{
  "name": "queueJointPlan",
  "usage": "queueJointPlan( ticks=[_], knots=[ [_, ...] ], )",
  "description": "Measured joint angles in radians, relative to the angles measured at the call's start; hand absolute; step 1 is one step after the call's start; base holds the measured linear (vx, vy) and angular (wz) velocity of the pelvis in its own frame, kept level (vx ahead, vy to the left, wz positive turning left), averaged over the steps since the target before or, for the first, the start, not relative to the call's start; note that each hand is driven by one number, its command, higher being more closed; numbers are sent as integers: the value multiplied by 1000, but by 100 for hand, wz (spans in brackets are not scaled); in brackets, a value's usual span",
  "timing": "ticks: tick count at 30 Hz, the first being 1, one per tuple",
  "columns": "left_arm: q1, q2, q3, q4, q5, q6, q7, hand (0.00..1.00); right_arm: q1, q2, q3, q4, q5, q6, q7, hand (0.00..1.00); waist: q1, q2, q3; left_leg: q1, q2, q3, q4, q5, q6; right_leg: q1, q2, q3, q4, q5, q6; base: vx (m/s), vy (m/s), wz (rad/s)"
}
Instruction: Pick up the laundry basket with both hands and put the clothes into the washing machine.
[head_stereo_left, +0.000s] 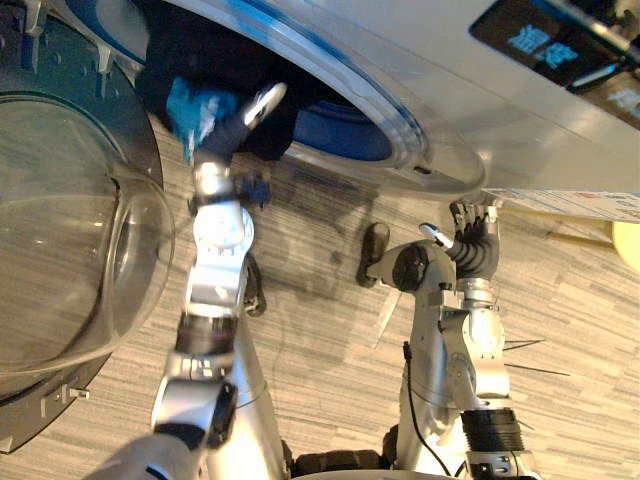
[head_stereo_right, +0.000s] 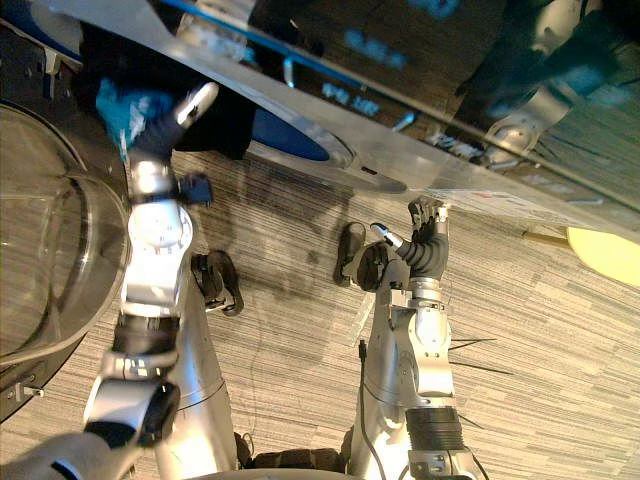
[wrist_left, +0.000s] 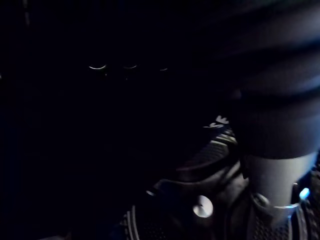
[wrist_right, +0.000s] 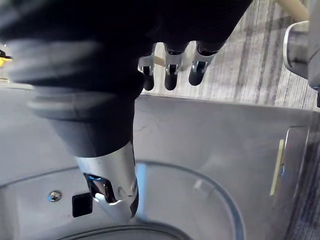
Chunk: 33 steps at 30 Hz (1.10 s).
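Washing machine (head_stereo_left: 470, 110): smooth silver-white front; round blue-rimmed drum opening (head_stereo_left: 190, 45), dark inside.
Door (head_stereo_left: 70, 250): swung open beside the opening; a bulging clear glass bowl in a dark ring.
Teal cloth (head_stereo_left: 195, 108): crumpled, at the opening's mouth, against the left hand.
Left hand (head_stereo_left: 240, 122): reaches into the opening; its fingers are lost in the dark, so I cannot tell the grip.
Right hand (head_stereo_left: 476, 228): just below the machine's front, apart from the opening; fingers relaxed, holding nothing.
Floor (head_stereo_left: 320, 335): grey streaked planks under the machine.
Yellow disc (head_stereo_right: 608, 256): raised on wooden legs, beside the machine.

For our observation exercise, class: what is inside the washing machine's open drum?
The left hand reaches into the dark drum of the washing machine, with a blue cloth beside it. Dark clothing can also be seen around the hand.
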Motion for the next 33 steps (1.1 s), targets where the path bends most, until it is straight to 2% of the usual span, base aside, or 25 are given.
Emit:
queueJointPlan(
  ticks=[4, 6, 7, 9, 16, 17, 22, 24, 27, 30, 33],
  knots=[
    [147, -118, 21, 8, -168, -45, 1, 0, 33, 1, -1, -5, -12, 8, -20, 0, 24, 2, -3, 26, -1, 6, -44, 11, 0, 21, 1, -1, -32, 0, 0, 35, -9, 2],
    [154, -136, 33, 63, -248, -57, -6, 0, 41, -1, -1, -3, -12, 15, -26, 0, 33, 6, -8, 34, -2, 8, -61, 18, -2, 31, 2, -7, -45, 1, -1, 28, -20, 6],
    [137, -144, 41, 141, -332, -59, -6, 0, 41, 0, 3, 10, -12, 22, -35, 0, 42, 7, -11, 39, -2, 5, -75, 25, -8, 40, 3, -16, -58, 3, -4, 32, -25, 5],
    [99, -147, 45, 226, -397, -52, -9, 0, 38, -2, 3, 24, -12, 31, -38, 0, 46, 6, -13, 40, -3, 4, -87, 32, -12, 42, 3, -18, -63, 3, -4, 34, -34, 6],
    [-12, -120, 50, 401, -438, -46, -45, 0, 15, -19, 6, 53, -11, 35, -40, 0, 45, 7, -19, 35, 0, 3, -88, 34, -15, 38, 6, -20, -65, 4, -6, 3, -4, 0],
    [-42, -110, 56, 427, -439, -45, -45, 100, 9, -21, 5, 59, -12, 35, -43, 0, 44, 6, -23, 30, 0, 4, -88, 36, -17, 34, 7, -20, -66, 6, -10, 0, 0, 0],
    [-155, -52, 81, 495, -510, -52, -50, 100, -21, -22, 2, 81, -12, 35, -58, 0, 41, 5, -23, 25, 5, 4, -92, 39, -14, 30, 19, -18, -79, 17, -24, 12, -14, -4],
    [-213, -7, 85, 518, -582, -62, -71, 100, -36, -23, -5, 84, -11, 36, -60, 0, 39, 1, -26, 15, 5, 9, -105, 50, -8, 20, 25, -15, -95, 26, -18, 0, 0, 0],
    [-300, 51, 84, 523, -636, -73, -87, 100, -61, -24, -9, 84, -9, 36, -57, 0, 32, -2, -28, -10, 13, 13, -121, 66, -5, 3, 36, -16, -123, 42, -21, -9, -14, -6],
    [-347, 98, 75, 522, -642, -85, -89, 100, -81, -23, -8, 83, -7, 35, -56, 0, 17, -2, -28, -18, 20, 24, -137, 73, -5, -2, 36, -16, -146, 52, -14, -3, 1, -3],
    [-351, 108, 68, 520, -640, -102, -86, 100, -81, -21, -14, 81, -2, 34, -56, 0, 15, -2, -28, -17, 22, 31, -139, 75, -2, -2, 36, -14, -159, 58, -5, -2, 12, -9]
  ],
)
